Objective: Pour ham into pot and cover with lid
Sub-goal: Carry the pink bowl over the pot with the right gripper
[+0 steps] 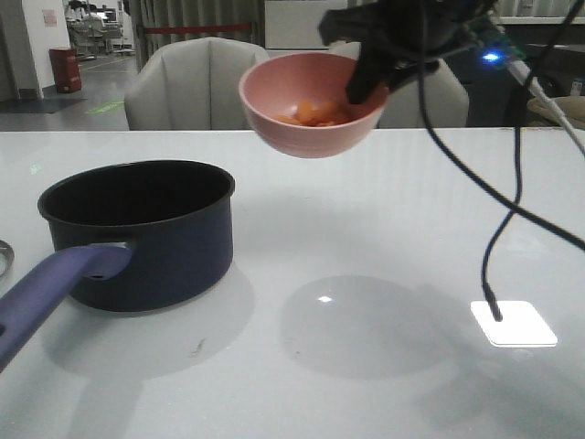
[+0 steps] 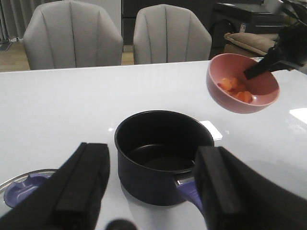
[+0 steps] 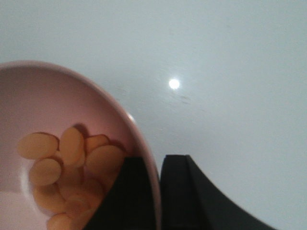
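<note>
1. the right gripper (image 1: 370,78) is clamped on the rim of a pink bowl (image 1: 306,110), one finger inside the wall and one outside; the right wrist view shows the rim pinched between the two dark fingers (image 3: 180,191).
2. the bowl hangs in the air well above the white table (image 1: 384,229), tilted, at about 2 o'clock from the pot (image 1: 146,229) in the front view and apart from it.
3. the ham (image 1: 315,113), a heap of small orange-pink slices, lies in the low part of the bowl.
4. the pot stands upright and uncovered on the table, its inside dark, its purple-blue handle (image 1: 50,288) running out toward 7 o'clock.
5. the lid (image 2: 21,189) lies flat on the table just beside the pot; only part of its rim and blue knob shows past the left finger.
6. the left gripper (image 2: 151,189) is spread wide, grasping nothing, its two fingers flanking the pot in its own view.
</note>
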Robot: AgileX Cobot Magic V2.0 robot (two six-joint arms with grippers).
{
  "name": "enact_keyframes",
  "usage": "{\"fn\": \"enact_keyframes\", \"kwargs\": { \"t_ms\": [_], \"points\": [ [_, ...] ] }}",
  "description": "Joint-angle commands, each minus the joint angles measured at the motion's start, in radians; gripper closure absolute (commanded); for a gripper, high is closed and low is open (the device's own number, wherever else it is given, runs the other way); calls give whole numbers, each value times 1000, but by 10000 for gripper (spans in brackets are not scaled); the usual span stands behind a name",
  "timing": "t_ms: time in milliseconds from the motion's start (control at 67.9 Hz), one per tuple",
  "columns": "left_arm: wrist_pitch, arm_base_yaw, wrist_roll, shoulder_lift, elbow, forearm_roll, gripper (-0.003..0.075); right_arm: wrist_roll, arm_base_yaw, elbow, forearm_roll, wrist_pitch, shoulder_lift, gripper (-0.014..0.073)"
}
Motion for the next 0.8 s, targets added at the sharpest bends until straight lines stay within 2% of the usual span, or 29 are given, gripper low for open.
{"fn": "enact_keyframes", "kwargs": {
  "t_ms": [0, 103, 265, 471, 633, 707, 781],
  "points": [
    [-78, -8, 0, 11, -28, -9, 276, -34, 63, -95, 21, -89, -20, 457],
    [-78, -8, 0, 11, -28, -9, 276, -34, 117, -122, 21, -231, 5, 457],
    [-78, -8, 0, 11, -28, -9, 276, -34, 144, -105, 21, -446, 24, 457],
    [-78, -8, 0, 11, -28, -9, 276, -36, 178, 21, 7, -903, 47, 457],
    [-78, -8, 0, 11, -28, -9, 276, -56, 215, 154, -122, -1308, 84, 457],
    [-78, -8, 0, 11, -28, -9, 276, -104, 225, 191, -146, -1430, 108, 457],
    [-78, -8, 0, 11, -28, -9, 276, -176, 236, 206, -145, -1493, 132, 457]
  ]
}}
